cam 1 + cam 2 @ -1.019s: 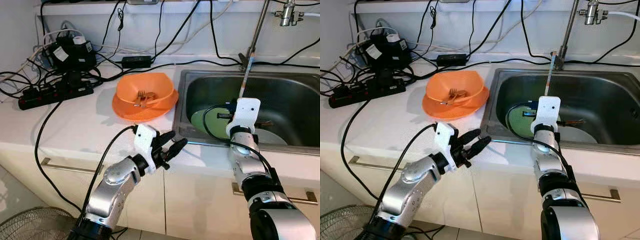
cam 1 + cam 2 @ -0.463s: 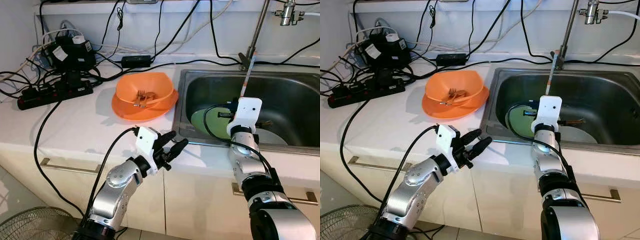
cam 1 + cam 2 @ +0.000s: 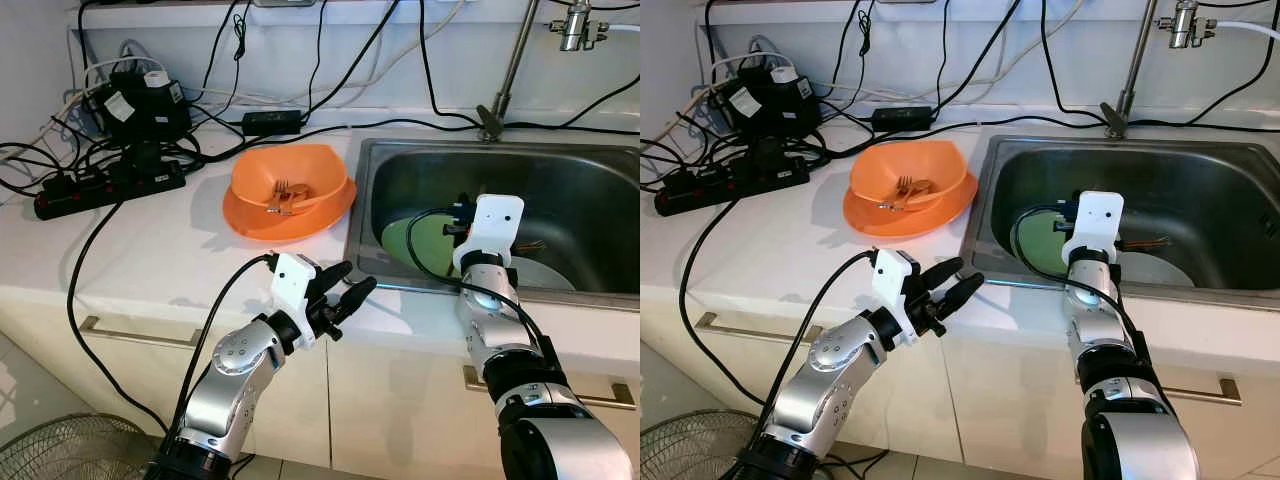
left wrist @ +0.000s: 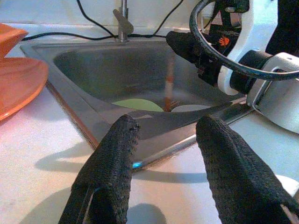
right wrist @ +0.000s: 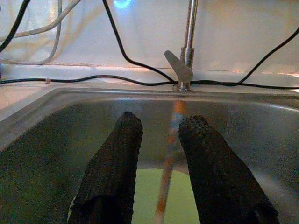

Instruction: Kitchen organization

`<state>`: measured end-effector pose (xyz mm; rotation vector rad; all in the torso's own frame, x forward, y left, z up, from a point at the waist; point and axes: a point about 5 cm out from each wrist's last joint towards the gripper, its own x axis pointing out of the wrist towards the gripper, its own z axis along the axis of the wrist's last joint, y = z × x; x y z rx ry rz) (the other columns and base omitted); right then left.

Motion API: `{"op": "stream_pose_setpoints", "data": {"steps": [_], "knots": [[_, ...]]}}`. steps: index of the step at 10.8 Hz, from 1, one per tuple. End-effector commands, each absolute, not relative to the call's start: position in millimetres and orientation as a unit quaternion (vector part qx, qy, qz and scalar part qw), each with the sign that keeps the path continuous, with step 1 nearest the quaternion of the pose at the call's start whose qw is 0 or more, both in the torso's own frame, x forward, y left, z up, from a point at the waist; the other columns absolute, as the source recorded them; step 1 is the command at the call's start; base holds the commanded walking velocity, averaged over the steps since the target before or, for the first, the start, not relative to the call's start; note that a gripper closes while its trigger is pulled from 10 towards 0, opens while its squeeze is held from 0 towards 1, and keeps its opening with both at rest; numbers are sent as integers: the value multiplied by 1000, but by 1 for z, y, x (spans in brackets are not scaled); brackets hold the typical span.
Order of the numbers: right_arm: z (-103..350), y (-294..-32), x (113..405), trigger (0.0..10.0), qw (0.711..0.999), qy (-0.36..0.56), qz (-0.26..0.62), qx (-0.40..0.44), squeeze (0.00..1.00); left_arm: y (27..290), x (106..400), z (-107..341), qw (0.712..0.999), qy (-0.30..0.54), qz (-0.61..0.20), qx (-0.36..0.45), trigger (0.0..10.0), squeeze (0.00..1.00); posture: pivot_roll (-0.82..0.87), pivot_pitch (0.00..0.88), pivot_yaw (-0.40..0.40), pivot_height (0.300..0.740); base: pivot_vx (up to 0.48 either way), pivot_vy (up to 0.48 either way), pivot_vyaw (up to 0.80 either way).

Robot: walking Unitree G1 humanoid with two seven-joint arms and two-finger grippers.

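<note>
Head views: the right gripper [image 3: 1077, 212] is hidden behind its white wrist mount, over the sink [image 3: 1200, 170] above a green plate [image 3: 1035, 243]. The left gripper [image 3: 345, 290] hovers at the counter edge, fingers apart, empty. An orange bowl [image 3: 290, 180] holds forks (blurry).

Left wrist view: fingers wide, nothing between.

Right wrist view: fingers [image 5: 114, 168] parted; a blurred stick [image 5: 169, 161] stands between them, contact unclear.

An orange bowl [image 3: 289, 182] sits on an orange plate [image 3: 262, 222] on the white counter [image 3: 150, 245], left of centre. In the steel-grey sink [image 3: 585, 190] lie a pale green plate [image 3: 425, 247] and a white one [image 3: 540, 271]. Black cables [image 3: 100, 170] fill the upper left.
</note>
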<state>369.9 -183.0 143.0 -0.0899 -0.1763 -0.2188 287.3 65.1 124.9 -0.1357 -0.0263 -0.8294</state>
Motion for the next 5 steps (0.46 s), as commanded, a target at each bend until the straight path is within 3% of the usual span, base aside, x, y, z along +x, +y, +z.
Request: {"op": "stream_pose_setpoints", "data": {"steps": [1, 2, 3, 5], "knots": [[141, -180, 371, 10000, 990, -80, -109, -39, 490, 68, 288, 119, 914, 2, -401, -58, 10000, 0, 69, 0, 79, 740, 0, 0, 0], [141, -180, 371, 10000, 990, -80, -109, -40, 447, 68, 288, 119, 914, 2, -402, -57, 10000, 0, 68, 0, 79, 740, 0, 0, 0], [141, -181, 371, 10000, 990, -82, -110, -41, 0, 68, 288, 119, 914, 2, -401, -57, 10000, 0, 67, 0, 79, 740, 0, 0, 0], [160, -181, 370, 10000, 982, -141, -118, -38, 0, 67, 290, 123, 917, -8, -394, -56, 10000, 0, 65, 0, 80, 740, 0, 0, 0]]}}
